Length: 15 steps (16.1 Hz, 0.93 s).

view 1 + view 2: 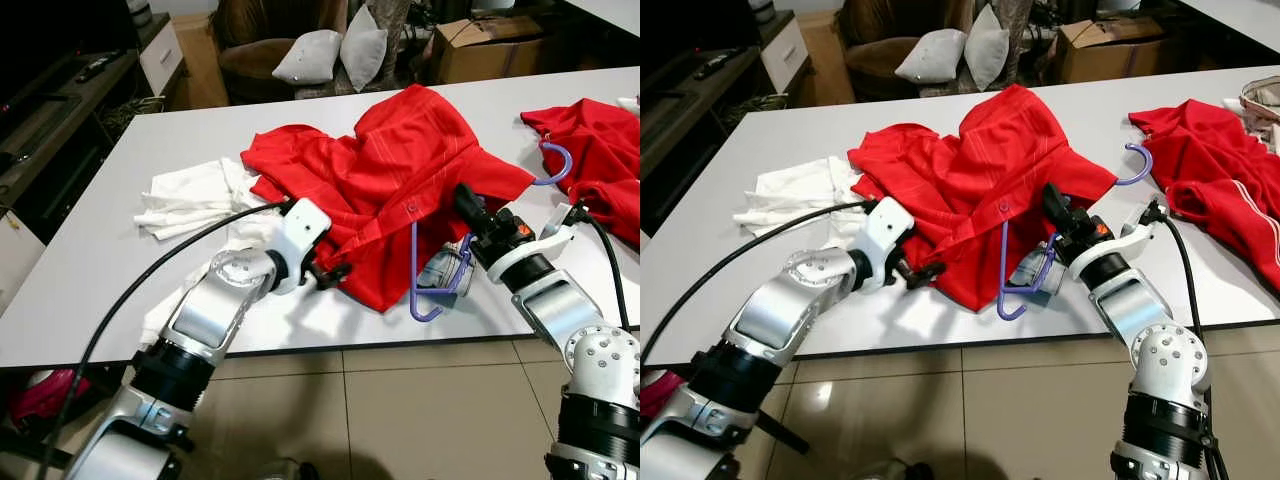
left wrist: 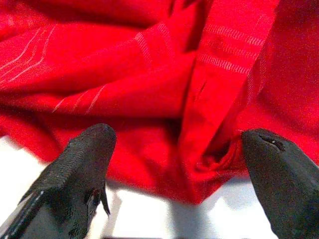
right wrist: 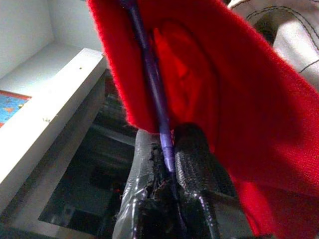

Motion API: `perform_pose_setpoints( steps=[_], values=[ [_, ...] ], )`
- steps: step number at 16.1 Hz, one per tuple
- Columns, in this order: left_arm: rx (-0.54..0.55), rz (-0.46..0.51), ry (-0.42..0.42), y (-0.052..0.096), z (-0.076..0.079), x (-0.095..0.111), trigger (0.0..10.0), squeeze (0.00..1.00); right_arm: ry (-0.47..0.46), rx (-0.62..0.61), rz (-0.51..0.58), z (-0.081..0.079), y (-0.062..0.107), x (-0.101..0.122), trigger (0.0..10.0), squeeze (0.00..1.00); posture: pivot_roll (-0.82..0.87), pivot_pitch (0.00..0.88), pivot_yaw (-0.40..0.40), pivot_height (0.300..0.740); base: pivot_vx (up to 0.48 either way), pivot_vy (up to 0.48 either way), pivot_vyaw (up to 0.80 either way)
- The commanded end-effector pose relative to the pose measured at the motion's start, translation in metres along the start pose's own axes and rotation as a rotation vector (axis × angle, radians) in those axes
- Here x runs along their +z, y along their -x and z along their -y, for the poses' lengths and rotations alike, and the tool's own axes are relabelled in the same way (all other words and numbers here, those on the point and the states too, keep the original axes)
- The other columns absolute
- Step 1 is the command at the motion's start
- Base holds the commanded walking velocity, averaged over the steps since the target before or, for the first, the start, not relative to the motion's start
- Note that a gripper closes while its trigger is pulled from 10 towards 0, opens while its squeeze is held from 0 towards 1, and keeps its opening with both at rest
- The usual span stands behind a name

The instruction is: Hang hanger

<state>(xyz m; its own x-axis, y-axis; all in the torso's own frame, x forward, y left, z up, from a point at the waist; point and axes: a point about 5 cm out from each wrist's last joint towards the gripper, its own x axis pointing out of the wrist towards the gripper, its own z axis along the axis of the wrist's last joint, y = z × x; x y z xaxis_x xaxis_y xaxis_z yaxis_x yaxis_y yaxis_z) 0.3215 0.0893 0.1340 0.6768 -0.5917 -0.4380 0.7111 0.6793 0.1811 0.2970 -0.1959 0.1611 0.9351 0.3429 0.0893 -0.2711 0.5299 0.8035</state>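
A crumpled red shirt (image 1: 390,170) lies mid-table with a purple hanger (image 1: 413,270) partly inside it. The hanger's hook (image 1: 555,165) pokes out at the shirt's right side, and a lower bend sticks out near the front hem. My right gripper (image 1: 465,200) reaches under the shirt's right edge. In the right wrist view it (image 3: 169,149) is shut on the purple hanger bar, with red cloth draped over it. My left gripper (image 1: 335,273) sits at the shirt's front hem, open. Its fingertips (image 2: 89,149) straddle a fold of red fabric without pinching it.
On the white table (image 1: 100,280), a white cloth (image 1: 190,200) lies left of the shirt and a second red garment (image 1: 600,150) lies at the right edge. A bit of denim (image 1: 445,270) shows under the shirt. Beyond the table are cushions (image 1: 335,50) and a cardboard box (image 1: 485,45).
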Motion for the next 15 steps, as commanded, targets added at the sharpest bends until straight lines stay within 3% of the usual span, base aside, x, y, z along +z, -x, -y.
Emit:
perform_pose_setpoints(
  steps=[1,3,6,7,9,15],
  values=[
    [0.037,-0.016,-0.033,0.000,-0.005,-0.001,10.0,0.00,0.019,0.052,0.020,-0.012,-0.005,0.004,10.0,0.00,-0.12,0.000,0.138,0.740,0.000,0.000,0.00],
    [0.010,-0.008,0.007,-0.002,-0.001,-0.003,10.0,0.00,0.019,0.059,0.022,-0.013,-0.005,0.004,10.0,0.00,-0.12,0.000,0.138,0.740,0.000,0.000,0.00],
    [-0.067,0.023,0.257,-0.011,0.010,-0.010,10.0,0.00,0.018,0.064,0.023,-0.015,-0.005,0.004,10.0,0.00,-0.12,0.000,0.139,0.740,0.000,0.000,0.00],
    [-0.067,0.020,0.271,-0.013,0.010,-0.012,8.7,0.00,0.018,0.065,0.022,-0.015,-0.005,0.004,10.0,0.00,-0.12,0.000,0.139,0.740,0.000,0.000,0.00],
    [-0.080,0.022,0.308,-0.014,0.012,-0.015,0.0,0.00,0.018,0.068,0.024,-0.016,-0.005,0.004,10.0,0.00,-0.12,0.000,0.141,0.740,0.000,0.000,0.00],
    [-0.041,0.037,0.330,-0.015,0.005,-0.019,0.0,0.00,0.021,0.068,0.023,-0.015,-0.006,0.006,10.0,0.00,-0.12,0.000,0.138,0.740,0.000,0.000,0.00]
  ],
)
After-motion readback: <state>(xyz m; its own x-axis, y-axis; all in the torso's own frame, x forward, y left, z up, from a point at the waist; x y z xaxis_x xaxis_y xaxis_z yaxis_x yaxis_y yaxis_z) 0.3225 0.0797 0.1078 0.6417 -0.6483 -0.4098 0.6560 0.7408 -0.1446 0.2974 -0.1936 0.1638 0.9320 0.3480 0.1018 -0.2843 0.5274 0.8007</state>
